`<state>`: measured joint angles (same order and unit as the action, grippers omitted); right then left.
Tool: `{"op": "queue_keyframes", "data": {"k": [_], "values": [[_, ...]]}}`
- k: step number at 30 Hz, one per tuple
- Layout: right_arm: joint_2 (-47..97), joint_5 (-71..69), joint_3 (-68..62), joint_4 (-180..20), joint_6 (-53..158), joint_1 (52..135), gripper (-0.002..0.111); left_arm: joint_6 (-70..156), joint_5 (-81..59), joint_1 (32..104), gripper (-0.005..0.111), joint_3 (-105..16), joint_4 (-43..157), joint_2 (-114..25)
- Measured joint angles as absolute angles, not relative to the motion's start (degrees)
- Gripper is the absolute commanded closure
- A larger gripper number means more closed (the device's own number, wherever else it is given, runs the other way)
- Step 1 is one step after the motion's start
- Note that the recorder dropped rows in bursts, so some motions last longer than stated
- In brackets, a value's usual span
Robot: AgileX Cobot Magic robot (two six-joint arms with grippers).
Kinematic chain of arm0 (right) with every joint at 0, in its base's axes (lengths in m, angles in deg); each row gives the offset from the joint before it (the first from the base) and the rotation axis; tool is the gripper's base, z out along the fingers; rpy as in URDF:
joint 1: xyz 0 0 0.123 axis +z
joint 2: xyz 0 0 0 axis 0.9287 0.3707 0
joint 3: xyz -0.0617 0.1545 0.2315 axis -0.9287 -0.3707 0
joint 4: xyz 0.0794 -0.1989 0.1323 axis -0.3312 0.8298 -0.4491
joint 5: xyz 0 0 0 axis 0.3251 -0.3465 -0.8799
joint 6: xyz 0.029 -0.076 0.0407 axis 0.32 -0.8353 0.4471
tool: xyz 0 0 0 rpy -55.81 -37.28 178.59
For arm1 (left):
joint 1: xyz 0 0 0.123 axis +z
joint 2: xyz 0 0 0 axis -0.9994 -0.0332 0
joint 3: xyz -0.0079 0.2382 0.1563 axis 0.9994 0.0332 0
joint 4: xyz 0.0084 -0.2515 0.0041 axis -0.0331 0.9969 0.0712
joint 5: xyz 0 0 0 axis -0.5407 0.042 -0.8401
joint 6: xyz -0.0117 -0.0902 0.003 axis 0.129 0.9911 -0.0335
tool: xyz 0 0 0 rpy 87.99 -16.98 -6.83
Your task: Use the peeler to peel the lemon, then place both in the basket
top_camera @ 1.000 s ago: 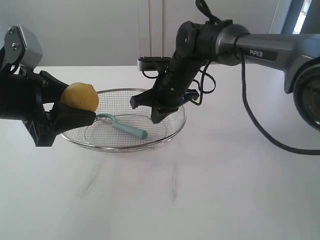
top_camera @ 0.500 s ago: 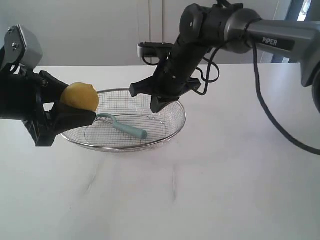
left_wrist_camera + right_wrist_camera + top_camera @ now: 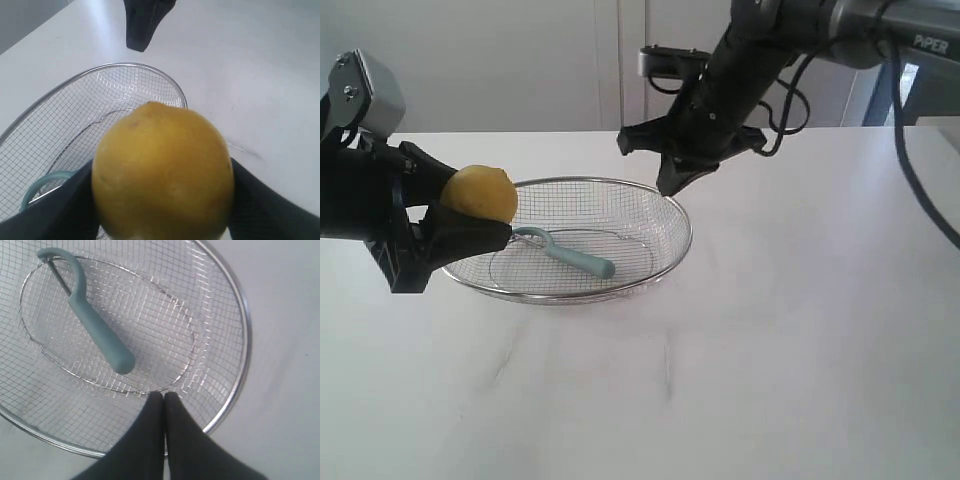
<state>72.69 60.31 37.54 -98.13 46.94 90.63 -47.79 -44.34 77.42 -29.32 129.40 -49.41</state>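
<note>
In the left wrist view, the lemon (image 3: 162, 172) seemingly hides most of the peeler (image 3: 32, 186).

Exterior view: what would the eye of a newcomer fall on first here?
The yellow lemon stands out, gripped in the left gripper at the left edge of the wire basket. Inside the basket lies the teal peeler, alone. The right gripper, shut and empty, hangs above the basket's far rim.

low frontal exterior, wrist views sharing basket (image 3: 245, 340)
</note>
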Motion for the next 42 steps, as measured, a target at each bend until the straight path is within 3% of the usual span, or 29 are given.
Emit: {"op": "queue_keyframes", "data": {"k": [21,42], "values": [[70.7,69.0,37.5,-97.9,48.5,72.0,0.108,-47.8,-44.3,77.4,0.107,-29.3,129.4,-49.4],[70.7,66.9,37.5,-97.9,48.9,70.6,0.108,-47.8,-44.3,77.4,0.107,-29.3,129.4,-49.4]]}}
